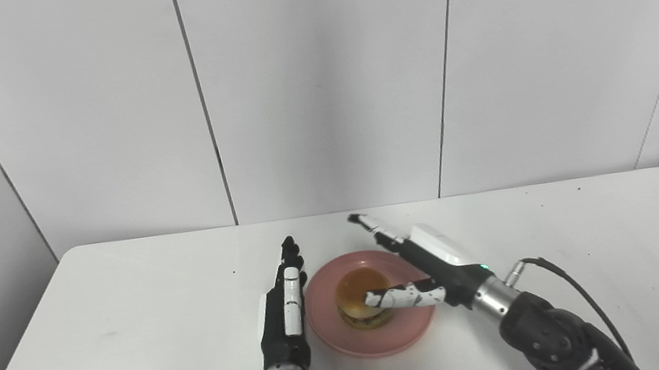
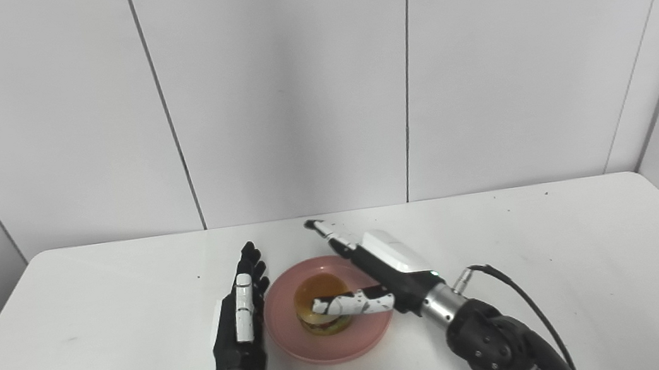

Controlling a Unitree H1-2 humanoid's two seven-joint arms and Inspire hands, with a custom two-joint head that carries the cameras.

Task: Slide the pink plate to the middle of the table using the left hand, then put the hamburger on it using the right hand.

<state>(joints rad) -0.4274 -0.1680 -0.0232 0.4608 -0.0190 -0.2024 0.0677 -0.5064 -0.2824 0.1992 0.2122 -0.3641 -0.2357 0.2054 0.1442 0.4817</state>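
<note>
The right hand (image 1: 426, 268) is spread wide, fingers stretched toward 11 o'clock past the far rim, thumb lying against the hamburger (image 1: 362, 299) and gripping nothing. The hamburger sits upright at the centre of the pink plate (image 1: 330, 332), which lies mid-table (image 1: 131, 325). At the plate's 9 o'clock the left hand (image 1: 284, 309) stands edge-on, flat and empty, just beside the rim
</note>
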